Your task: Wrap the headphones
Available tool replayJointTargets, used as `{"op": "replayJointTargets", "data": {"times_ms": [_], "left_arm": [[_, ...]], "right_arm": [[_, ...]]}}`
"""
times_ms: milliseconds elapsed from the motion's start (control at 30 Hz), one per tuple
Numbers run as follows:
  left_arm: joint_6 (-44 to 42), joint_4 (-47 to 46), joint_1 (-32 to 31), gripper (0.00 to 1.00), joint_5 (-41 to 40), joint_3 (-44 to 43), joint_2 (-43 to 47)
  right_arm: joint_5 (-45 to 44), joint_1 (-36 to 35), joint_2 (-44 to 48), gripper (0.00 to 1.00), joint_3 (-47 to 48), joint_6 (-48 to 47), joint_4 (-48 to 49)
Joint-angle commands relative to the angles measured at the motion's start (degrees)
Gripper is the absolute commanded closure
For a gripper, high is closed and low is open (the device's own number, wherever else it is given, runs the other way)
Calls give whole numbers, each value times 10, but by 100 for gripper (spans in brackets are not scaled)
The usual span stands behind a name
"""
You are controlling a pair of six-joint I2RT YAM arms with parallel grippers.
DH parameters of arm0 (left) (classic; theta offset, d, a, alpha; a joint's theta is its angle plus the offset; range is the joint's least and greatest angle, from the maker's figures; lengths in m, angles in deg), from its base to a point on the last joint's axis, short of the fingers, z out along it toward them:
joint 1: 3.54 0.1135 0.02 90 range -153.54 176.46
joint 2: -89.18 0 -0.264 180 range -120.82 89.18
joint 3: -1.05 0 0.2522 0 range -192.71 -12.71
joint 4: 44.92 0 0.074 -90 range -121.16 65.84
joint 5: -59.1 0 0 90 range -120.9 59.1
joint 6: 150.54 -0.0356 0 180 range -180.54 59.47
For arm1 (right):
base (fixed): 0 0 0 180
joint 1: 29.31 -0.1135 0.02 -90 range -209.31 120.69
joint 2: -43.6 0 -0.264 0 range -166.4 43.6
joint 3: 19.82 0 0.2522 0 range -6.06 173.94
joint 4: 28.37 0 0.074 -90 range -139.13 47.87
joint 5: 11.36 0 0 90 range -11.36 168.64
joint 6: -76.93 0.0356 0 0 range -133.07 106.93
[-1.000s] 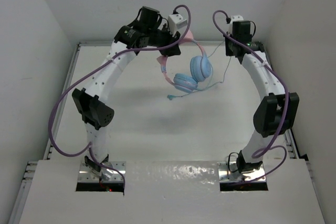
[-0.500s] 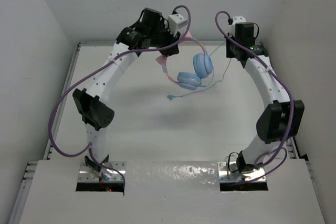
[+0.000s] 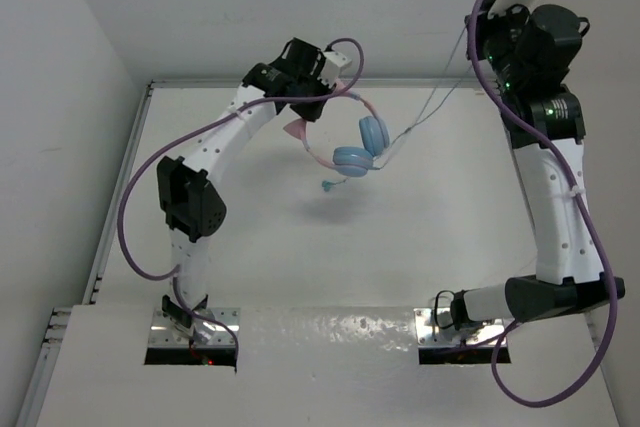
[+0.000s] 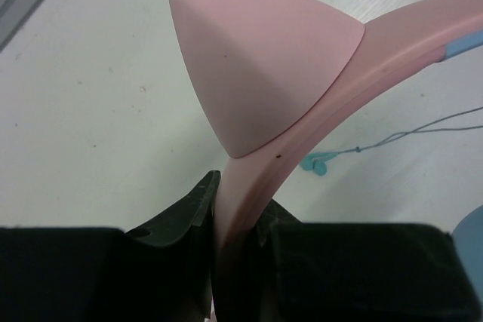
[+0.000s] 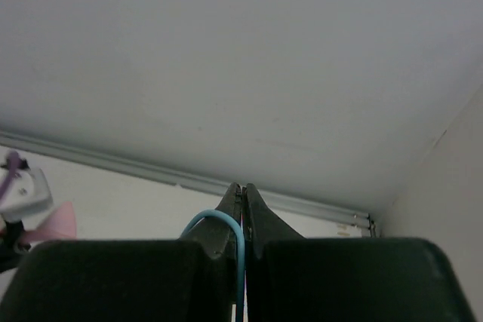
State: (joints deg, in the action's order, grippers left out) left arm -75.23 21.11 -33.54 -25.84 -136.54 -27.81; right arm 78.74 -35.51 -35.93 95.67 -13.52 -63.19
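Observation:
The headphones (image 3: 352, 150) hang above the table, with a pink headband (image 4: 317, 126), a pink cat ear (image 4: 249, 58) and two light blue ear cups (image 3: 374, 134). My left gripper (image 4: 238, 216) is shut on the headband just below the cat ear, seen in the top view at the back centre (image 3: 338, 92). The thin teal cable (image 3: 430, 107) runs up and to the right from the cups to my right gripper (image 3: 480, 32), raised high at the back right. That gripper (image 5: 243, 194) is shut on the cable (image 5: 219, 220), which loops over one finger. The cable's plug end (image 3: 326, 185) dangles below the cups.
Thick purple robot cables (image 3: 135, 227) loop along both arms. A metal rail (image 5: 151, 171) edges the table's far side under the back wall. Side walls close in left and right. The arm bases (image 3: 190, 332) sit at the near edge.
My right arm has risen high and swung to the back right, drawing the cable out in a long line. The left gripper has shifted slightly left with the headphones, which have turned.

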Motion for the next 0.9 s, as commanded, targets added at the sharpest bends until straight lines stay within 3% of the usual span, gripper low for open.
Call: {"op": "replayJointTargets", "data": {"times_ms": [0, 133, 300, 500, 667, 867], "left_arm": [[-24, 12, -22, 100, -8, -11, -15], [-58, 40, -49, 100, 41, -7, -30], [-78, 34, -100, 100, 48, -28, -38], [-117, 74, -117, 100, 139, -72, -41], [-158, 109, -157, 100, 174, -80, -41], [-128, 96, -168, 100, 210, -87, -46]], "right_arm": [[13, -1, -15, 100, 42, -10, 45], [24, -1, -68, 100, 124, 0, 45], [40, -1, -136, 100, 195, 32, 31], [3, -1, -163, 100, 153, -10, 37], [1, -1, -183, 100, 112, 45, 62], [-26, -1, -216, 100, 101, 85, 45]]}}
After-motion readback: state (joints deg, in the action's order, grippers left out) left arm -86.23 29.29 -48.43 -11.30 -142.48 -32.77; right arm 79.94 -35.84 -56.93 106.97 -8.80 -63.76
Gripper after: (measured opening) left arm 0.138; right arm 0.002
